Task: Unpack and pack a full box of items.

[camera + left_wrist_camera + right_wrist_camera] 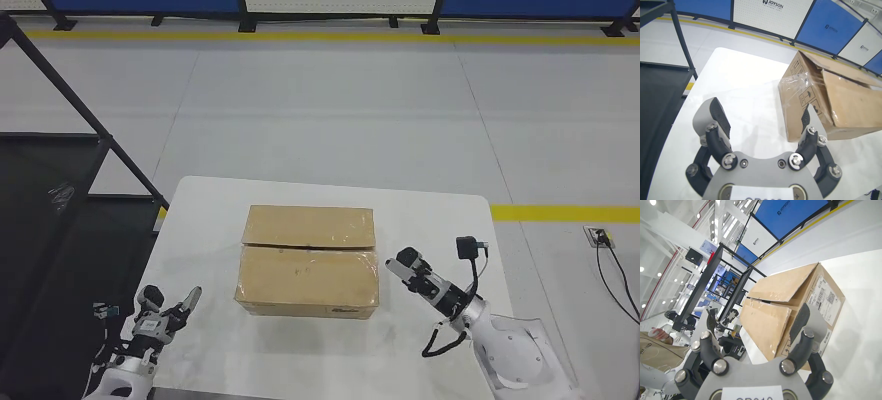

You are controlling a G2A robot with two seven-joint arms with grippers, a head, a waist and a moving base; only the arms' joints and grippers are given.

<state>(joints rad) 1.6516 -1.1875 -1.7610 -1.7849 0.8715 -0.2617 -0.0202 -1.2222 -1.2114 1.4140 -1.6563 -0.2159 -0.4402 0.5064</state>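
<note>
Between the left tool (173, 294) and the right tool (405, 261), both open and empty, the closed box (308, 265) lay crosswise on the desk (205, 215), nearer the right.

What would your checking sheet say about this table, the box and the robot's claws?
Surface: white table, holding one cardboard box.
Job's things: box flaps folded down, clear tape on it.
Clutter: nothing seen.
Claws: left claw open, empty, beside the box; right claw open, empty, close to its other end.
Cables: black cable on the floor.
Surroundings: black rack beside the table; yellow floor line; blue and white panels.
</note>
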